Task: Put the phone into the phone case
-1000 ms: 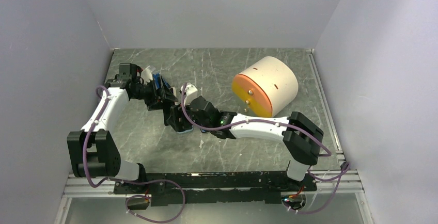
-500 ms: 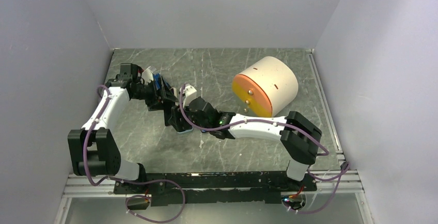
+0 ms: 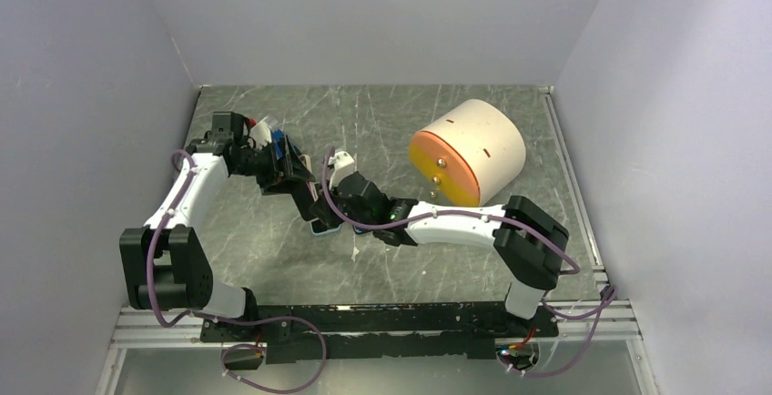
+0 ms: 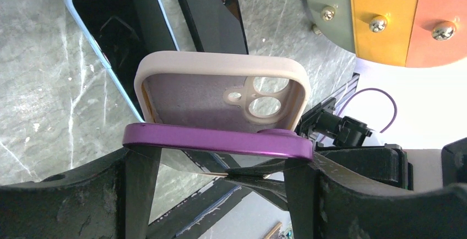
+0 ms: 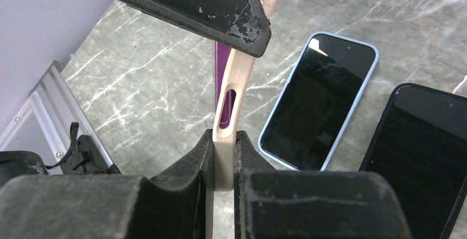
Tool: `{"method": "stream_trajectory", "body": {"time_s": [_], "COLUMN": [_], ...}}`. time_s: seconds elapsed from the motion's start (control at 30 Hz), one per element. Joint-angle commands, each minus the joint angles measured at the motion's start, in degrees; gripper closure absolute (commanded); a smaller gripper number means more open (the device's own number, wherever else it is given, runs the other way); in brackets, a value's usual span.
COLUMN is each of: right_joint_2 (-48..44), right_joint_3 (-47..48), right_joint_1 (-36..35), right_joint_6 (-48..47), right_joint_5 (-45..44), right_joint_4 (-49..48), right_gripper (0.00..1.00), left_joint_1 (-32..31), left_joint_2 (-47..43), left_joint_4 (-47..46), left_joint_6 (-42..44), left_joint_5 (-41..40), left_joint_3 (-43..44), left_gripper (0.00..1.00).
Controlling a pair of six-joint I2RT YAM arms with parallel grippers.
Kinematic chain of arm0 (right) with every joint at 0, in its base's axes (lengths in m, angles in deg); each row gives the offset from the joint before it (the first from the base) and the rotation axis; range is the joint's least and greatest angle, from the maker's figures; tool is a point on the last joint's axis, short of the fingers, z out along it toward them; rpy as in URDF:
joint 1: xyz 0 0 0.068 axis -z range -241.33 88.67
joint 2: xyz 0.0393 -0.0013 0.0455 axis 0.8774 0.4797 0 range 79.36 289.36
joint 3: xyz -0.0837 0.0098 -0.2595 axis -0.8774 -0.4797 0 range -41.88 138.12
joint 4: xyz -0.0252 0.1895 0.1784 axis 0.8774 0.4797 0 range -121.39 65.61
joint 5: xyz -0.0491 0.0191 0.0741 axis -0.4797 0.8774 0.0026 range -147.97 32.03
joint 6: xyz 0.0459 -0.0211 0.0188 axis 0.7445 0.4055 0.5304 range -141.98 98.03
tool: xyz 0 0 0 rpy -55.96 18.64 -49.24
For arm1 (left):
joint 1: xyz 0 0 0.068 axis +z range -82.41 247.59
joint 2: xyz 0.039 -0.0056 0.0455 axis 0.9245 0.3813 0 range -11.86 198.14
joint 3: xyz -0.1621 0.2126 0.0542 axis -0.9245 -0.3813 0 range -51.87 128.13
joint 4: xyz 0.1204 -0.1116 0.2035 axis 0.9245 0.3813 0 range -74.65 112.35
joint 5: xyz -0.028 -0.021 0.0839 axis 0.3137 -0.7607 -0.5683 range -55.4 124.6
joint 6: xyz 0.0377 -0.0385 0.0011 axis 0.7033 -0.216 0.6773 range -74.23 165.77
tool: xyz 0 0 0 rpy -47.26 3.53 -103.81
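Nearest on the counter (image 3: 273, 258), under the two arms, lie two spare handsets side by side: a light-blue-cased phone (image 5: 319, 107) and a black phone (image 5: 424, 156), both screen up. The blue shell is already filled by its handset. Whether the black one sits in a shell of its own cannot be told.

Just above them the right tool (image 5: 223, 140) is clenched on one rim of the beige phone case (image 4: 220, 93), holding it on edge off the counter. Its cavity faces the left wrist camera and shows bare lilac lining and the camera cut-out (image 4: 259, 102), so most of it is unfilled.

Beyond that, the left tool (image 4: 218, 164) grips the purple phone (image 4: 217, 141) across its width. The phone's edge lies along one side of the case. Purple shows through the side slot (image 5: 227, 109), so that side looks just entered.

The step in hand is seating the phone. To do it well, I judge the right tool should hold the case rigid. The left should keep the entered edge tucked under the lip and line the lenses up with the cut-out. It should then swing the free side down into the cavity, pressing evenly so no corner rides over the rim. The right fingers sit on the rim and may block that stretch.

Farthest back, a cream drum (image 3: 469, 151) lies on its side. What it holds, if anything, is hidden.
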Motion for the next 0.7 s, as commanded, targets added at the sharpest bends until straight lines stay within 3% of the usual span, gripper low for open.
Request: {"method": "stream_trajectory", "body": {"time_s": [0.0,0.1,0.33,0.4,0.67], "right_joint_2": [-3.52,-4.78,-8.4,-9.42,-12.43], "right_joint_3": [-0.88,-2.05,-5.21,-5.8,-7.35], "right_joint_1": [-0.51,0.27,2.17,2.62,3.67], "right_joint_6": [0.31,2.18,5.46,5.44,5.28], "right_joint_5": [1.64,3.33,4.94,4.64,4.56], "right_joint_4": [-5.48,-7.22,-9.88,-9.88,-9.51], "right_gripper": [1.0,1.0,1.0,1.0,1.0], "left_joint_1": [-0.47,-0.47,-0.47,-0.47,-0.47], "left_joint_2": [-1.58,-2.23,-3.6,-4.78,-10.17], "left_joint_4": [-1.34,-1.62,0.32,0.14,-4.3], "left_joint_6": [-0.91,-1.05,0.04,-0.18,-4.27], "left_joint_5": [5.72,6.1,7.81,8.5,9.23], "left_joint_3": [0.44,0.48,2.6,3.37,6.4], "left_gripper": [0.56,0.49,0.22,0.07,0.06]}}
